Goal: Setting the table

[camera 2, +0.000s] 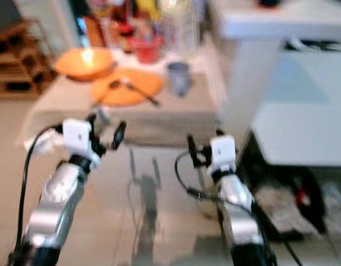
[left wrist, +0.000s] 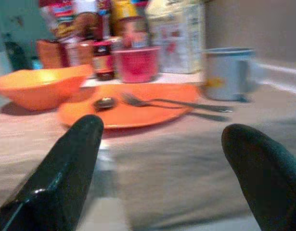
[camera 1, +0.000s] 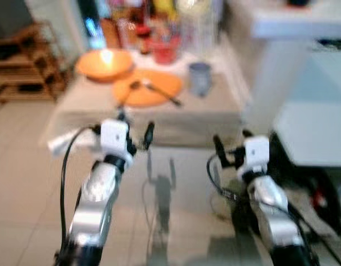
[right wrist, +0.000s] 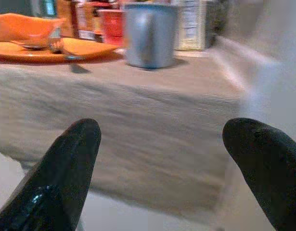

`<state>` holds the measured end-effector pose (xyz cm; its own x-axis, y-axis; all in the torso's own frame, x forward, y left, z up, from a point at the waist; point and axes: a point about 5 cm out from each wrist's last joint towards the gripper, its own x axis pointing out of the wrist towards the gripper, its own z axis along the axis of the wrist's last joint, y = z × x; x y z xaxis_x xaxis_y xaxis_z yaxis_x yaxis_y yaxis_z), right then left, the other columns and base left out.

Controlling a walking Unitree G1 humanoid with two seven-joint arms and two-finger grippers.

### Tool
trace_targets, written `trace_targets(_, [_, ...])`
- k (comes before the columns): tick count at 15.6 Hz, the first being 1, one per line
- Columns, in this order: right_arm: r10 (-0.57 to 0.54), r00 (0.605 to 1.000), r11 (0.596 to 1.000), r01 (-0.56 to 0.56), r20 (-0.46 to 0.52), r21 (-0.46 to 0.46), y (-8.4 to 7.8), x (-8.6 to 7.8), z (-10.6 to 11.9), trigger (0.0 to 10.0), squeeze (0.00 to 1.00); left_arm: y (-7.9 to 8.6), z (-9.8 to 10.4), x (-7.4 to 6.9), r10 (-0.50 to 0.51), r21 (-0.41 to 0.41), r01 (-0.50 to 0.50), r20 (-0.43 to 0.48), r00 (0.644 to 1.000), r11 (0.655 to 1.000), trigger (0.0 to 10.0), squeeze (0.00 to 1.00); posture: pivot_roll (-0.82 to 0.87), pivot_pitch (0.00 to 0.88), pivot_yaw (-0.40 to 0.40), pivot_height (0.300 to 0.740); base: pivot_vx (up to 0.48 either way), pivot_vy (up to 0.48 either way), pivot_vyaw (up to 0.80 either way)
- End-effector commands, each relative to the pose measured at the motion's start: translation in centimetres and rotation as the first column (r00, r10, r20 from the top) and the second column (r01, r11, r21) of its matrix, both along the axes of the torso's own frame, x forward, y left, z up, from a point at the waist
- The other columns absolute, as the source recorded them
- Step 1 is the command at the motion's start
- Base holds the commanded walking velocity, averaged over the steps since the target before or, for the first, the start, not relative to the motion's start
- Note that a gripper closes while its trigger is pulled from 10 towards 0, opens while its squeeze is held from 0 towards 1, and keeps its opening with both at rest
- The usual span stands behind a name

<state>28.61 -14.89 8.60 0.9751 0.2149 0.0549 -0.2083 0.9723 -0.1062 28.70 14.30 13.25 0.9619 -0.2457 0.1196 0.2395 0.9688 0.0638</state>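
Nearest the lens: left gripper (camera 1: pixel 136 132) and right gripper (camera 1: pixel 231 145), both raised at the front of silver arms, both with black fingers spread wide, both holding nothing. Same seen from the wrists: left fingers (left wrist: pixel 66 168) far apart, right fingers (right wrist: pixel 61 173) likewise, bare gap between each pair.

Just short of the low table draped in beige cloth (camera 1: pixel 203 119); neither gripper touching it. Head views blurred, so fine detail uncertain.

On the cloth, outward from the grippers:
- Flat round orange plate (camera 1: pixel 159 86), near the front middle, with dark metal spoon (left wrist: pixel 104 102) and dark metal fork (left wrist: pixel 157 102) lying across it, spoon handle running off toward the robot's left, fork handle toward the robot's right.
- Grey-blue mug (camera 1: pixel 199 77), upright, just beside the plate on the right, apart from it.
- Orange shallow bowl (camera 1: pixel 103 64), behind and left of the plate; touching or not, cannot tell.
- Red plastic cup (left wrist: pixel 136 64) behind the plate, among a crowd of jars, bottles and a carton (left wrist: pixel 179 41) at the back edge.

Judged progress: one place roughly laid already — plate, bowl, mug, cutlery all present. Left to do, probably: cutlery off the plate and beside it, perhaps tidying of the back clutter. Nothing in hand yet; reach not begun.

Wooden slatted rack (camera 1: pixel 26 61) off to the left, white counter (camera 1: pixel 303 22) to the right, pale tiled floor (camera 1: pixel 26 183) beneath.
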Motion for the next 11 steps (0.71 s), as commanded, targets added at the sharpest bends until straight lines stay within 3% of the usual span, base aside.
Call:
trace_targets(1, [0.019, 0.998, 1.0, -0.019, 0.058, -0.006, 0.7, 0.3, 1.3, 10.0, 0.0, 0.3, 0.6, 0.2, 0.006, -0.021, -0.006, 0.014, 1.0, 1.0, 10.0, 0.0, -0.04, 0.0, 0.05, 0.74, 0.0, 0.0, 0.0])
trace_targets(3, [0.0, 0.995, 1.0, -0.001, 0.102, 0.015, 0.8, 0.7, 2.4, 10.0, 0.0, 0.3, 0.5, 0.3, 0.012, 0.017, -0.012, 0.013, 1.0, 1.0, 10.0, 0.0, -0.04, 0.0, 0.052, 0.74, 0.0, 0.0, 0.0])
trace_targets(11, [-0.056, 0.987, 0.998, 0.053, 0.148, 0.022, 0.0, 1.4, 3.7, 10.0, 0.0, -0.2, 0.8, 0.6, 0.011, 0.014, -0.011, 0.012, 1.0, 1.0, 10.0, 0.0, -0.05, 0.0, 0.056, 0.74, 0.0, 0.0, 0.0])
